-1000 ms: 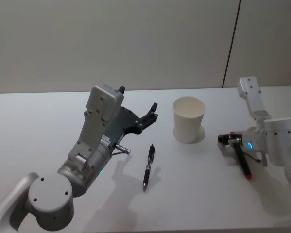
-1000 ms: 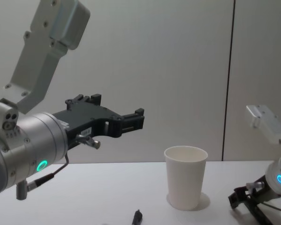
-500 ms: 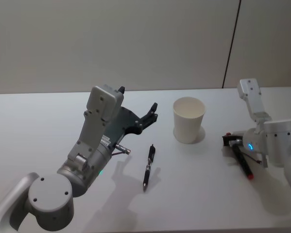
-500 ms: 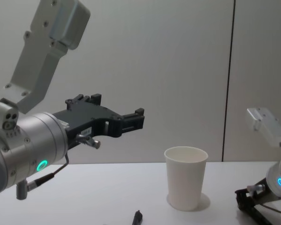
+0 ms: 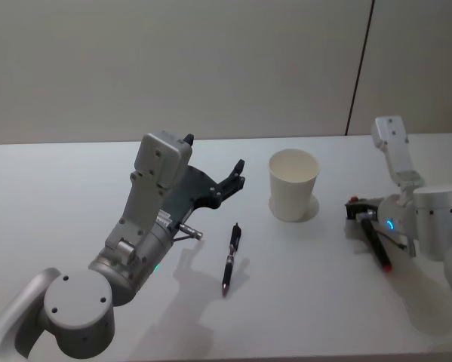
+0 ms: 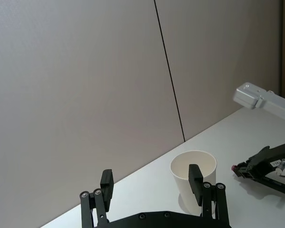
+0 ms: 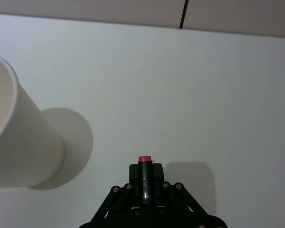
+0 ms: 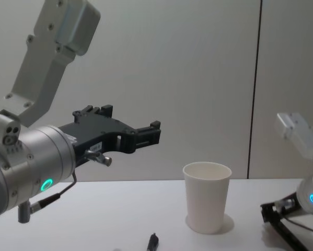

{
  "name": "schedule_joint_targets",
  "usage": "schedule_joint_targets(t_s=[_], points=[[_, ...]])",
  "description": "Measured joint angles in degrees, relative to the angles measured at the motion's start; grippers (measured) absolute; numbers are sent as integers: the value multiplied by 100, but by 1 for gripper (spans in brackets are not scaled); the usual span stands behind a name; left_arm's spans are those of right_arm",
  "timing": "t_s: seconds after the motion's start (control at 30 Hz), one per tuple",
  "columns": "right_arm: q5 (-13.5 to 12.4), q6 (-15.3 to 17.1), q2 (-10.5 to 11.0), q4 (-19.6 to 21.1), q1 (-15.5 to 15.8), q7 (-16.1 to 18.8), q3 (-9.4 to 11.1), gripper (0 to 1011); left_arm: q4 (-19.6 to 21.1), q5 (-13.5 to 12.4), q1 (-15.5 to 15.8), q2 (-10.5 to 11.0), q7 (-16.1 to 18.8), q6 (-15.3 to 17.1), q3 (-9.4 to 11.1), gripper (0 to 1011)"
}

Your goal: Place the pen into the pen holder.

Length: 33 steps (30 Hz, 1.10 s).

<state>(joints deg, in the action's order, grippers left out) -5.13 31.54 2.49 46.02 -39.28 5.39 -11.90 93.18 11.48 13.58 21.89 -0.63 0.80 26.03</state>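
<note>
The pen holder (image 5: 293,185), a white paper cup, stands upright on the white table (image 5: 59,196). A black pen (image 5: 231,259) lies flat on the table, left of the cup and nearer me. My left gripper (image 5: 212,158) hovers open above the table, left of the cup, with nothing between its fingers (image 6: 195,176). The cup (image 6: 198,167) sits beyond them. To the right of the cup, my right gripper (image 5: 355,209) is shut on a second dark pen with a red end (image 7: 143,159). That pen slants down toward me (image 5: 378,250).
A pale wall with a dark vertical seam (image 5: 359,68) closes the far side of the table. The table surface between the cup and the right gripper (image 7: 147,95) is bare, as is the left part of the table.
My right gripper has lifted slightly and drawn a little right, away from the cup, and has closed on the red-ended pen. The left arm, the cup and the black pen have not moved.
</note>
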Motion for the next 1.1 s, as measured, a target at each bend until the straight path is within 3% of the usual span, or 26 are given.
schedule_joint_targets(t_s=[0.63, 1.1], points=[[-76, -1007, 61, 743, 244, 170, 39, 164, 0, 0, 0, 0, 0, 0, 0, 1004], [-106, -2075, 58, 1062, 312, 372, 14, 164, 0, 0, 0, 0, 0, 0, 0, 1004]])
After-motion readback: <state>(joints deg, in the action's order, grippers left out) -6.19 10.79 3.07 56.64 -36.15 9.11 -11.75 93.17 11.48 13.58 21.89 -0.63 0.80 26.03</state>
